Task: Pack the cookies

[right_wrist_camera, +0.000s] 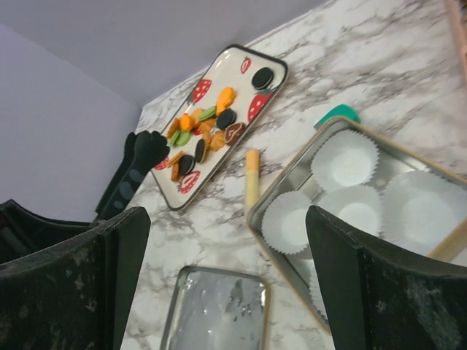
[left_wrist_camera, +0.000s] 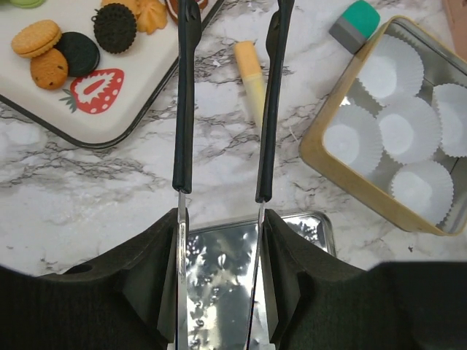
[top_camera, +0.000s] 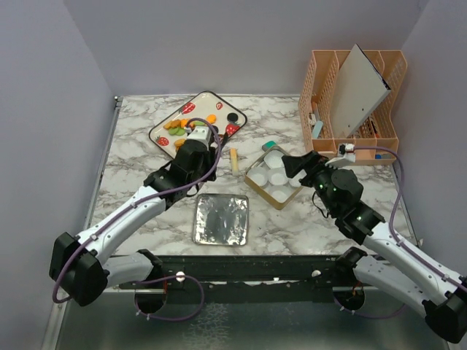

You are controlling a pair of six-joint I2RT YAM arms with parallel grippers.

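Cookies (left_wrist_camera: 36,36) lie crowded on the tray (left_wrist_camera: 29,91), so the left hand (left_wrist_camera: 232,22), part-open and empty, may knock neighbours loose. The right hand (right_wrist_camera: 222,222) gapes wide, empty too.

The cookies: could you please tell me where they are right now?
In the top view the cookies lie clustered on the strawberry-print tray toward the far left of the table, left of the tin holding paper cups.
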